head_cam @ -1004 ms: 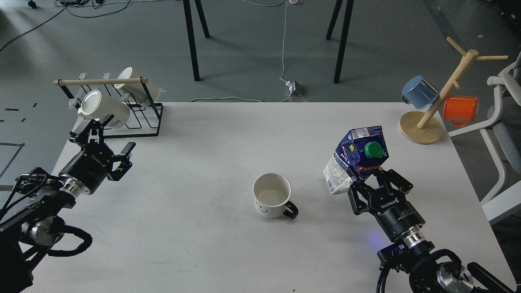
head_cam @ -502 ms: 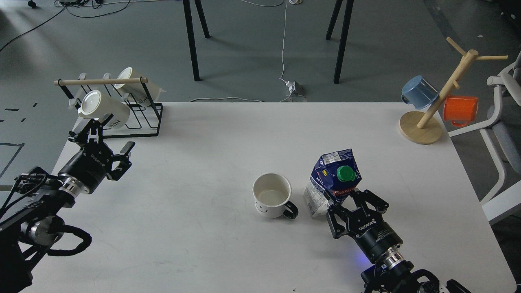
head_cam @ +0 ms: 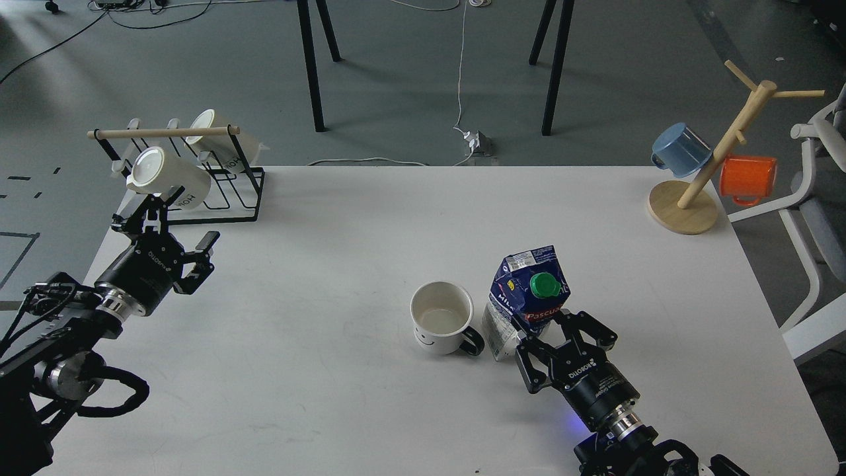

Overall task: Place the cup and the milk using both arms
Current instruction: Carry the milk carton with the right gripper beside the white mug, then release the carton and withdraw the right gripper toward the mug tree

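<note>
The cup (head_cam: 441,318), a white mug with a black handle and a small smiley face, stands upright near the middle of the white table (head_cam: 370,225), handle to the right. The milk (head_cam: 525,297), a dark blue and white carton with a green cap, is upright just right of the cup's handle. My right gripper (head_cam: 538,328) is shut on the milk low down, coming in from the bottom right. My left gripper (head_cam: 173,218) is open and empty at the table's left edge, far from the cup.
A black wire rack (head_cam: 198,172) with two cream mugs stands at the back left, close to my left gripper. A wooden mug tree (head_cam: 710,162) with a blue mug (head_cam: 681,149) and an orange mug (head_cam: 747,178) stands at the back right corner.
My right gripper has carried the milk left and toward the table's front, from well right of the cup to right beside its handle. The left arm has barely moved.
</note>
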`<state>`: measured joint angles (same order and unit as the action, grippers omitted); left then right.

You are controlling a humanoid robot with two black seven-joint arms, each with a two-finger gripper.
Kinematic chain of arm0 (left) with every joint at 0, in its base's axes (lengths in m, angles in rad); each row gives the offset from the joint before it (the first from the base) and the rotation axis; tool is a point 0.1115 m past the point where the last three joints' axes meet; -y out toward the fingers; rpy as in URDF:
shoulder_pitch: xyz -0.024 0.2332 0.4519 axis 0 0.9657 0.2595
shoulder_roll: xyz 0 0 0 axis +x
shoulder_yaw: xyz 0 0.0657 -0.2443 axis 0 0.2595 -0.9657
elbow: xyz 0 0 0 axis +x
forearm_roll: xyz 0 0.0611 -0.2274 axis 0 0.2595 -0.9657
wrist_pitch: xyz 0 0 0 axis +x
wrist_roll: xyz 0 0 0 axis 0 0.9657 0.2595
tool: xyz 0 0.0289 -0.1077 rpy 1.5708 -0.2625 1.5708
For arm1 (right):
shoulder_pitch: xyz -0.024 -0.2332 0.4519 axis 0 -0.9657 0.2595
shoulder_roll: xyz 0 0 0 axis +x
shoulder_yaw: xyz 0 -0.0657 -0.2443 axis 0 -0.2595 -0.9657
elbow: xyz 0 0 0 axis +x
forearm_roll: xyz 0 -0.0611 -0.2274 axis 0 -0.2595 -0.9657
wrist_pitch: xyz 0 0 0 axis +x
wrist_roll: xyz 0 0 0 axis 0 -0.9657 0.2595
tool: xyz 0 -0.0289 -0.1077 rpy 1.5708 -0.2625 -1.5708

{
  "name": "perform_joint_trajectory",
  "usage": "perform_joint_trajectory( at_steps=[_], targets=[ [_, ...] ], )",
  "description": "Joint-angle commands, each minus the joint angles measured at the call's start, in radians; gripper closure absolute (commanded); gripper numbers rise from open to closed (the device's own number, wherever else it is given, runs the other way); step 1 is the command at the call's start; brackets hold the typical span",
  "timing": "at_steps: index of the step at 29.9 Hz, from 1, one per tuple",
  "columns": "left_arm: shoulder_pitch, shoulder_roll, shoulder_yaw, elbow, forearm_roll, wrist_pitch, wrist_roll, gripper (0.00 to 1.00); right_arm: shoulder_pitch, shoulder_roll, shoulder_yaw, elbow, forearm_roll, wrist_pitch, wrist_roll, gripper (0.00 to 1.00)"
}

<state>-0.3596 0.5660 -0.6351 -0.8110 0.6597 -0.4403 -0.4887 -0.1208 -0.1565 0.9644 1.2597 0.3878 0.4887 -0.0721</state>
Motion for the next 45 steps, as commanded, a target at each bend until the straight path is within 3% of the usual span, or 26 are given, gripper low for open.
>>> perform_joint_trajectory(
  at_steps=[1,3,8,19,34,42,45],
  targets=[
    [0.001,-0.002,0.000,0.001,0.000,0.000,0.000,0.02,0.000,0.000,-0.001,0.000,-0.006,0.000,0.000,0.31],
    [0.001,-0.002,0.000,0.001,0.000,0.000,0.000,0.02,-0.002,0.000,-0.001,0.003,-0.006,0.000,0.000,0.26],
    [0.002,-0.002,0.000,0.000,0.000,0.000,0.000,0.02,-0.013,-0.001,0.001,0.010,-0.004,0.000,0.000,0.02],
    [0.002,-0.002,0.000,0.001,0.000,0.000,0.000,0.02,-0.083,-0.029,0.001,0.064,-0.004,0.000,-0.002,0.02],
    [0.005,-0.002,0.000,0.001,-0.002,-0.001,0.000,0.02,-0.273,-0.257,0.028,0.207,-0.006,0.000,-0.002,0.02],
    [0.002,0.000,-0.005,-0.040,-0.003,-0.014,0.000,0.02,-0.266,-0.324,0.325,0.181,-0.007,0.000,-0.005,0.02],
    [0.004,0.003,-0.009,-0.046,-0.003,-0.014,0.000,0.02,-0.160,-0.339,0.399,0.176,-0.009,0.000,-0.008,0.02]
  ],
)
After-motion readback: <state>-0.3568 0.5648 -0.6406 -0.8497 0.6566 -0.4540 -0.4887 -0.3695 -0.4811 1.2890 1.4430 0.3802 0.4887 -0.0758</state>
